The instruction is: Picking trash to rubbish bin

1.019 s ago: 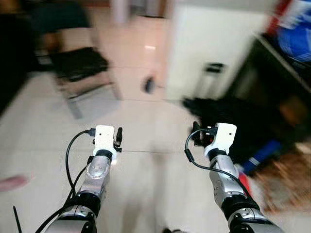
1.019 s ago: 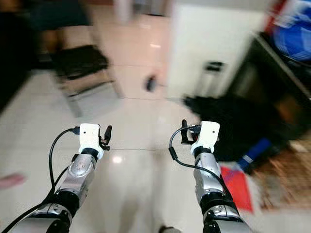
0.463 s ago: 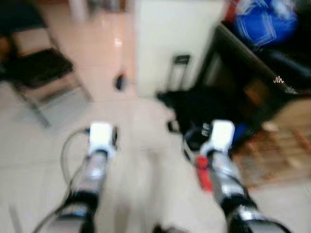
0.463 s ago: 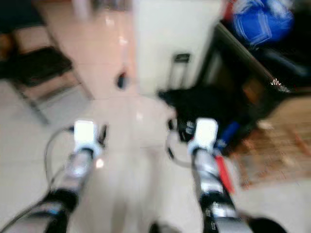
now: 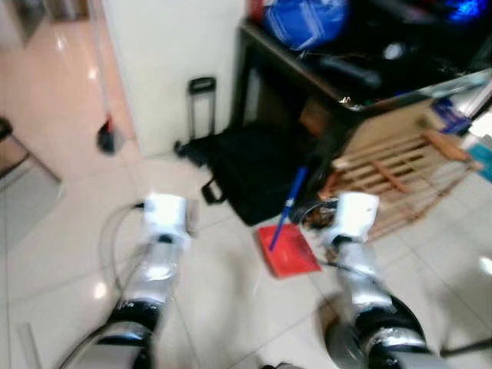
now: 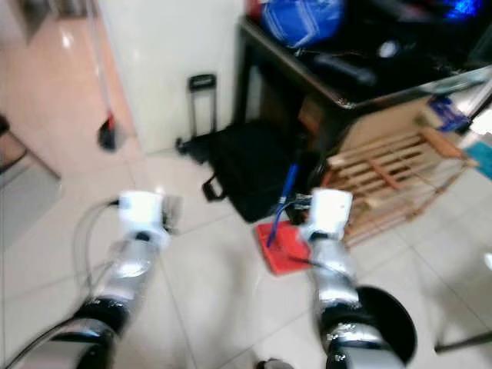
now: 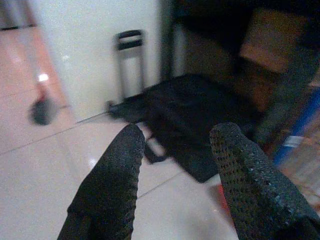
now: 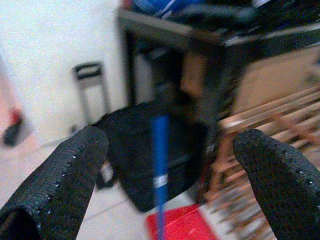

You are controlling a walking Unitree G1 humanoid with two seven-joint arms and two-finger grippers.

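Right wrist view giving the clearest read: right gripper point(image 8: 167, 175) spread wide and holding nothing, looking straight down the line at a blue handle point(image 8: 160, 170) rising from a red dustpan point(image 8: 182, 225) just ahead on the floor. Left gripper point(image 7: 175, 170) also parted and empty, pointing toward a black bag point(image 7: 195, 115) lying ahead of it.

No trash readable anywhere, but a black rubbish bin beside the right arm; blurred head views, so probably walking and searching at this point. Best handled by slowing until the picture sharpens, keeping both arms forward and level, and scanning the bare tiles before committing to any reach.

Plenty crowding the right side. Beyond the right gripper, a wooden slatted frame point(image 5: 400, 169) leaning against a dark table point(image 5: 307, 69), with a blue bundle point(image 5: 304, 19) on top. Black bag sitting between the two grippers and farther out, a luggage handle point(image 5: 201, 104) standing behind it against a white wall point(image 5: 169, 54). Off beyond the left gripper, a mop or broom head point(image 5: 108, 138) resting on the tiles. Risk of clipping the dustpan handle or the frame if pressing straight on.
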